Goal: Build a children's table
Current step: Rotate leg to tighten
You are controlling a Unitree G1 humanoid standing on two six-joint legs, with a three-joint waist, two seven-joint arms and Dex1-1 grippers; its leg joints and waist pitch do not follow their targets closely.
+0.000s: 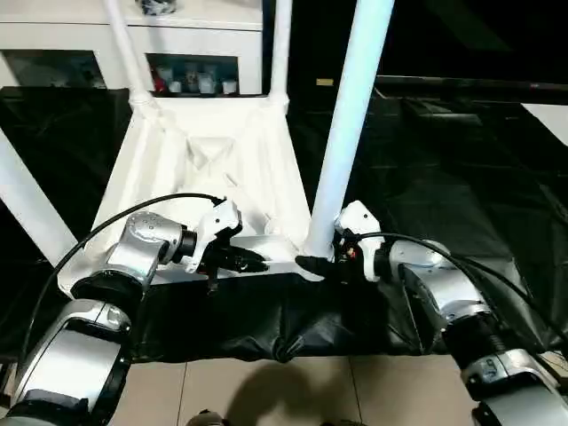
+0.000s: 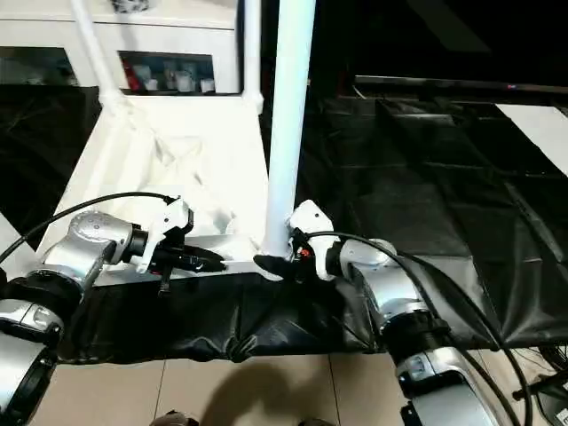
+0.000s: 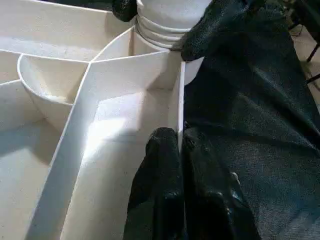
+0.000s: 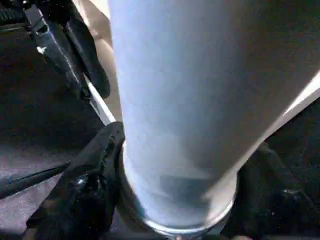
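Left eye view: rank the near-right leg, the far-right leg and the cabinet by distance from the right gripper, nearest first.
1. Near-right leg: the right gripper sits at its base, a finger on each side.
2. Far-right leg: across the upturned top, at its far corner.
3. Cabinet: beyond the table, against the back.

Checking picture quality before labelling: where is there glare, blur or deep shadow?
Left eye view: the near leg glares bluish-white and the room behind is nearly black. Right wrist view: that leg is soft and out of focus. Left wrist view: bright patch on the ribbed underside.
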